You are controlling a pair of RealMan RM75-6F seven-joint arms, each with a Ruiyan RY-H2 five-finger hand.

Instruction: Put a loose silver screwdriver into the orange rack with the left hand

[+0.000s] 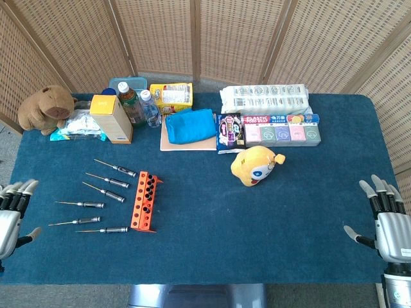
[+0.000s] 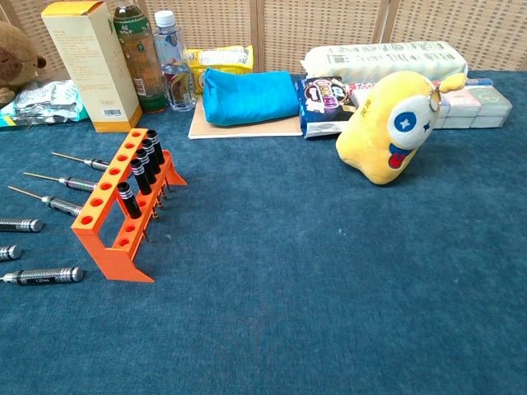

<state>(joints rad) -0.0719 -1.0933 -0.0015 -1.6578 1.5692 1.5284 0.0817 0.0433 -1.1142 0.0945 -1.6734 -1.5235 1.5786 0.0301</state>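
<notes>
Currently, left hand (image 1: 11, 212): I am seeing it hanging at the table's left edge, fingers spread apart, holding nothing, well apart from the tools.
Right hand (image 1: 387, 221): it is sitting at the table's right edge, fingers splayed, gripping nothing.
Orange rack (image 1: 144, 201): it is standing upright on the blue table (image 1: 270, 231), left of centre; black-handled drivers (image 2: 140, 169) are filling part of one row of its holes, while the other row is showing open holes.
Loose silver screwdrivers (image 1: 96, 196): six are lying flat in a fan just left of the rack, tips pointing left, handles nearest the rack.
Nearest screwdriver (image 2: 45, 276): in the chest view it is lying just beside the rack's front foot, not touching it as far as I can tell.
Yellow plush (image 1: 255, 165): it is resting right of the rack, well apart.
Back row: I am noting a brown plush (image 1: 45, 109), a yellow box (image 1: 111, 118), bottles (image 1: 138, 106) and a blue pouch (image 1: 190, 125).
</notes>
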